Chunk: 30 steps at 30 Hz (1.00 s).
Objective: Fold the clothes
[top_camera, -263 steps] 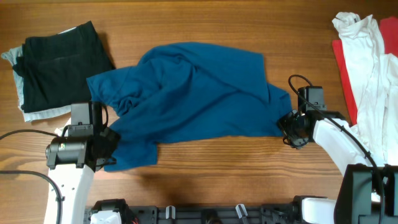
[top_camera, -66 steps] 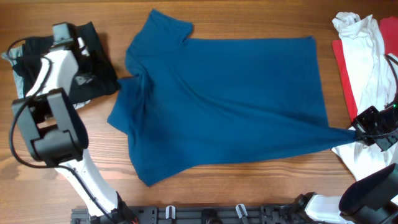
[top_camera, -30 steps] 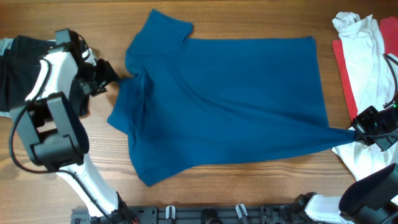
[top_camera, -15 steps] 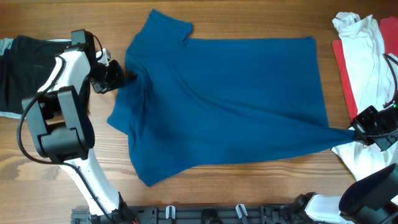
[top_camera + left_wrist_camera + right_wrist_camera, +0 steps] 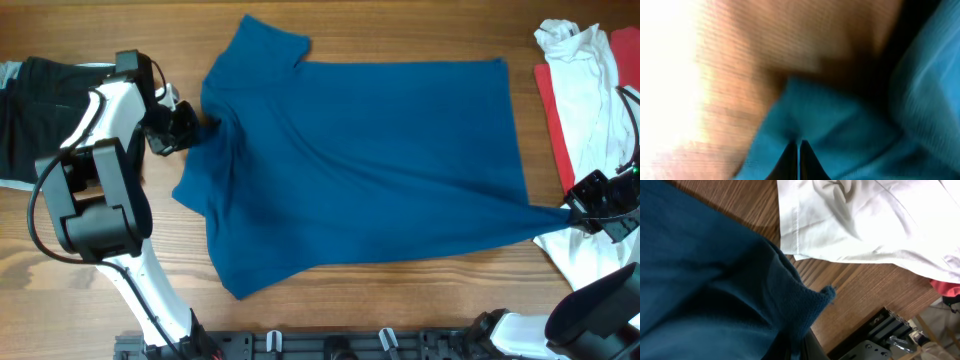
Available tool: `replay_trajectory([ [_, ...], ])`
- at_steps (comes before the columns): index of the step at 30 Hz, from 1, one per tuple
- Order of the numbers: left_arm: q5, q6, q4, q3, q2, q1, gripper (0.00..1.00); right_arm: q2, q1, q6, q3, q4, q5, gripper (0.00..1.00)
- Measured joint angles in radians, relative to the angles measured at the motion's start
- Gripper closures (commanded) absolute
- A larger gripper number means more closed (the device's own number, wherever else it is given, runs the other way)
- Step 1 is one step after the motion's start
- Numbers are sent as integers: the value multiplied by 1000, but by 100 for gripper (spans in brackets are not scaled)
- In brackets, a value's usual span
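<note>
The deep-blue shirt lies spread flat across the middle of the table, collar end to the left. My left gripper is at its left edge by the collar, jaws shut on a fold of blue fabric; the dark fingertips meet in the cloth. My right gripper is at the shirt's lower right corner, shut on it and holding that corner drawn out in a point. In the right wrist view the blue cloth bunches between the fingers of the right gripper.
A black garment with a pale grey edge lies at the far left. White clothes over a red one are piled at the right, close to the right gripper; the white fabric lies just past the held corner.
My left gripper has moved right, off the black pile, to the shirt's left edge and closed there. The right gripper has risen and moved right, and the shirt has been pulled out flat.
</note>
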Motion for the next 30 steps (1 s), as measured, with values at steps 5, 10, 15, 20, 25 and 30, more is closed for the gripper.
replay_trajectory([
  [5,26,0,-114,-13,0,-2,96,0,0,0,0,1,-3,96],
  [10,53,0,-49,-81,-10,-15,96,0,0,-3,0,0,-3,96],
  [15,45,-23,55,-173,-66,-7,96,0,0,-3,0,0,-4,96],
  [20,45,-59,103,-188,-74,24,94,0,0,-3,0,1,-6,96],
  [25,38,-103,153,-188,-75,134,96,0,0,-7,0,6,-26,96],
  [30,50,-113,151,-180,-72,200,96,0,0,-7,0,8,-41,96],
])
